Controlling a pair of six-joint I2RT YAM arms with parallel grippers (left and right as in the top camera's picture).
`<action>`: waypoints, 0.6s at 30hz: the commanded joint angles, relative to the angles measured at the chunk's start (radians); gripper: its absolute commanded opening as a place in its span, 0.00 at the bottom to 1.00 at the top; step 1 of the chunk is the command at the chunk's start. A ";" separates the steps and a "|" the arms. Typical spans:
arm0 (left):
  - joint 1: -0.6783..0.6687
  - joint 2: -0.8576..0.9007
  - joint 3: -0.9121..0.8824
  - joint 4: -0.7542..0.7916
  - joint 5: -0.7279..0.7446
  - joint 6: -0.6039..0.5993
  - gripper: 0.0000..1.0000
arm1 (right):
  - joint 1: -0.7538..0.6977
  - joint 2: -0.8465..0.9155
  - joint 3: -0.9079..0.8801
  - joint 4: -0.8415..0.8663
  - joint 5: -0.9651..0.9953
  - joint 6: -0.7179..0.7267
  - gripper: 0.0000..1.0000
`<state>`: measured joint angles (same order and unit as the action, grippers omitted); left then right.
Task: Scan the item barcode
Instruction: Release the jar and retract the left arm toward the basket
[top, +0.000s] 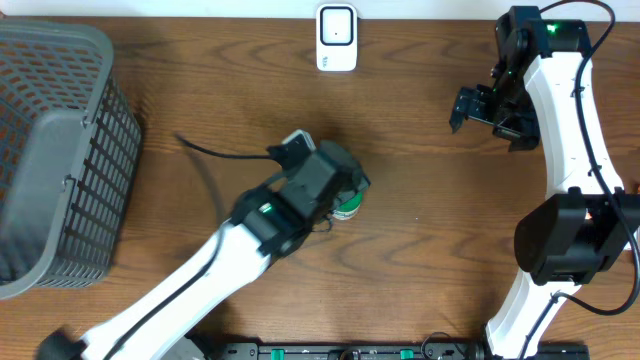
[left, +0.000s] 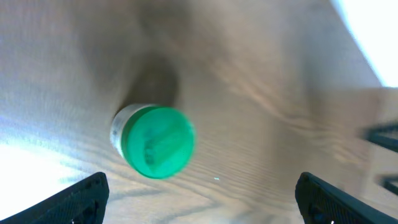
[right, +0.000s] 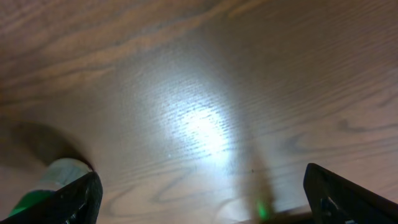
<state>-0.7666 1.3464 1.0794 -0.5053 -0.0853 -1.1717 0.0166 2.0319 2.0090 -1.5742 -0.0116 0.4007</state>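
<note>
Well, green-capped bottle (left: 153, 142), cap marking too blurred to read

The desk (top: 420, 250) is brown wood with darker wavy grain. At the far left, the basket (top: 110, 170) is grey with a grid pattern. The scanner (top: 336, 38) at the far edge is white. The bottle (left: 155, 142) has a bright green cap and a pale body. The left arm (top: 190, 290) and the right arm (top: 565, 120) are white with black joints. The cable (top: 215, 152) is black.
</note>
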 joint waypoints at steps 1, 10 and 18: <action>0.010 -0.092 0.019 -0.014 -0.039 0.252 0.96 | 0.033 -0.003 -0.001 -0.026 -0.026 -0.002 0.99; 0.089 -0.417 0.019 -0.162 -0.079 0.756 0.96 | 0.150 -0.003 -0.005 -0.115 -0.499 0.069 0.99; 0.199 -0.686 0.019 -0.339 -0.223 0.750 0.96 | 0.381 0.006 -0.010 -0.012 -0.342 0.383 0.99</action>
<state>-0.5991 0.7162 1.0801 -0.8219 -0.2428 -0.4618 0.3225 2.0319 2.0056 -1.6222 -0.3782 0.6052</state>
